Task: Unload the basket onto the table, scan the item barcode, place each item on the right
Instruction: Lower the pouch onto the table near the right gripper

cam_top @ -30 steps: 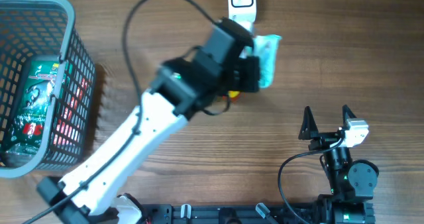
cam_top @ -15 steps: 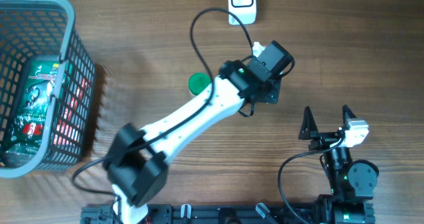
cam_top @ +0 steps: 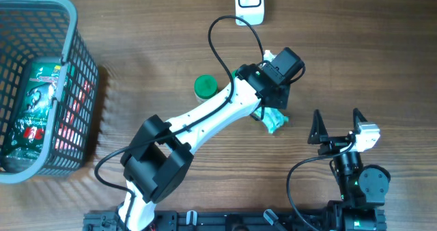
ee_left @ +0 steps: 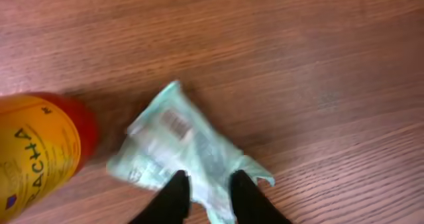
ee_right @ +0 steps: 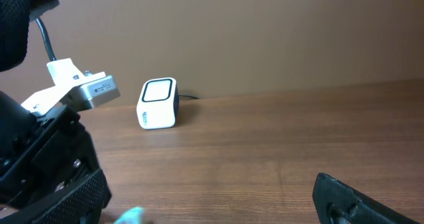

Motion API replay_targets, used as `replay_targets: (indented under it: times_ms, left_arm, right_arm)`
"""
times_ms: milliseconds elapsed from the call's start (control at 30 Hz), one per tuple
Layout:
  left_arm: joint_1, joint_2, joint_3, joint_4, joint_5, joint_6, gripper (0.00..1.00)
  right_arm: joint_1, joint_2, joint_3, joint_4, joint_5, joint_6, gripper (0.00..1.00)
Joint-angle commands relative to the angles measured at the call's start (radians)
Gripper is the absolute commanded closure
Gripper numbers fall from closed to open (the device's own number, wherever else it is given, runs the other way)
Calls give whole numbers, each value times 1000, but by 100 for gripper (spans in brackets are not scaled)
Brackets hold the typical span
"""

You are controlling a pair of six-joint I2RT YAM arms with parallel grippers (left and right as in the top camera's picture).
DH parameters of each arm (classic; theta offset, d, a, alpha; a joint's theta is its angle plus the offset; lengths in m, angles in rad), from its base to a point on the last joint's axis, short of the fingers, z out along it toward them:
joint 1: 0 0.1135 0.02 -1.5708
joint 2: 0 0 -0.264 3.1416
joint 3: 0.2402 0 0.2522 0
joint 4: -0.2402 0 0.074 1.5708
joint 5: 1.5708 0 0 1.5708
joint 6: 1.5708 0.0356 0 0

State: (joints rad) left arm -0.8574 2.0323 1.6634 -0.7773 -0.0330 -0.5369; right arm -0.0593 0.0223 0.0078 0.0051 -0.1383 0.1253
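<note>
Left gripper (ee_left: pixel 209 179) stands over the mint packet (ee_left: pixel 175 141), fingers (ee_left: pixel 173 196) a little apart astride its near corner; whether they pinch it I cannot tell. This packet lies flat on the table (ee_left: pixel 318 65), long axis diagonal, a sauce bottle (ee_left: pixel 36 151) just beside it. Scanner (cam_top: pixel 248 2) is well apart at the far edge, bare wood between. Farther off, the right gripper (cam_top: pixel 336 118) is wide open.

**Pouch Beside Bottle, Mid-Table**

The pouch (cam_top: pixel 274 119) lies on the table (cam_top: pixel 382 53), the bottle (cam_top: pixel 205 87) just left of it. The scanner (cam_top: pixel 249 2) stands behind at the far edge; a basket (cam_top: pixel 72 26) holding a packet (cam_top: pixel 37 108) sits far left.
</note>
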Motion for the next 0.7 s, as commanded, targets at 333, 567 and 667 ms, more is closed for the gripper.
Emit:
replay_targets:
  times_ms: [333,567,667]
  left_arm:
    - [-2,12,5,-24,-29,18,96]
    - [-2,13,-38,-32,-28,231,96]
    - [-2,13,-72,8,-28,267,96]
  right_arm:
    - [6,0,-2,3,-5,-18,0]
    - [6,0,-2,3,-5,-18,0]
    - [6,0,-2,3,-5,-18,0]
